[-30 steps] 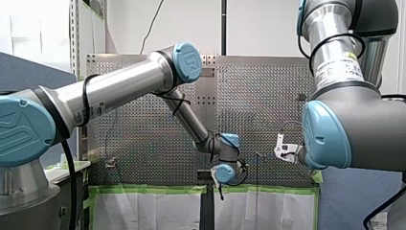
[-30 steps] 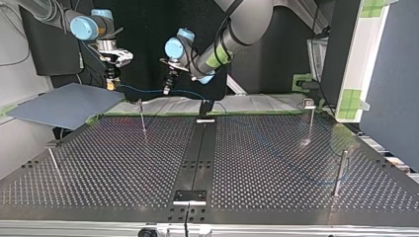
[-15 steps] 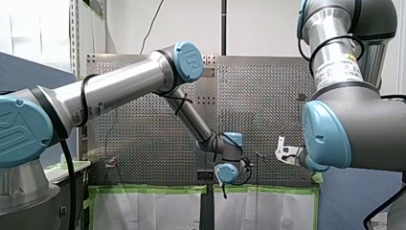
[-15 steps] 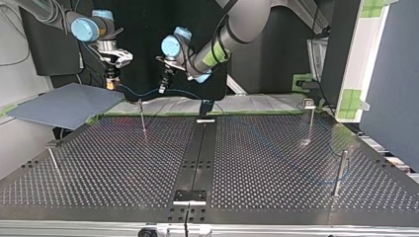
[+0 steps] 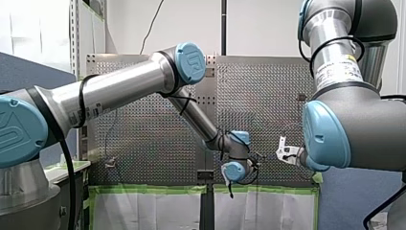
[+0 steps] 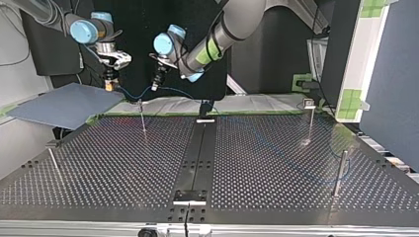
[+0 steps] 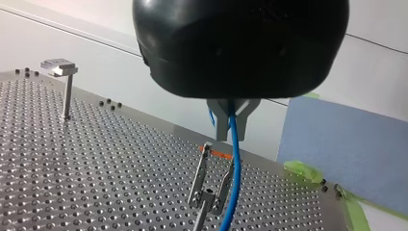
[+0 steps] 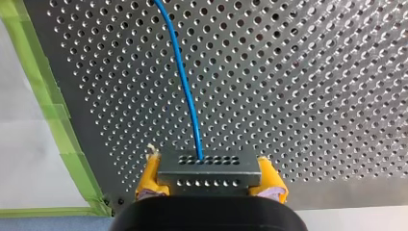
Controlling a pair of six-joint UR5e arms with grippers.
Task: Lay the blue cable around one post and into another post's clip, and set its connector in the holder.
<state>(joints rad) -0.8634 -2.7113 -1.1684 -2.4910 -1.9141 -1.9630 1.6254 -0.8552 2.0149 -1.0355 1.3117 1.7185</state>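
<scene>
We judge the step in hand to be seating the hanging span in a clip. Over the far edge of the perforated desk point(image 6: 276, 163), the blue cable point(image 6: 132, 94) sags between the two grippers, close by the clip post point(image 7: 204, 180). We would draw the span taut, line it over the fork's mouth and lower both ends together (slack would slip past the blades). In the left wrist view the cable runs just beside one blade; we cannot tell whether it is already between them. My left gripper point(image 7: 231, 126) pinches the cable in narrow metal fingers above the fork. My right gripper point(image 8: 210, 177) clamps the connector point(image 8: 209, 166) between yellow pads.

The desk is flat, hard metal sheet, dense with holes. The cable is thin, smooth, round and limp. The post is a slender bright rod topped by two thin blades. The connector is a small grey block, flat-faced, with rows of pinholes.
</scene>
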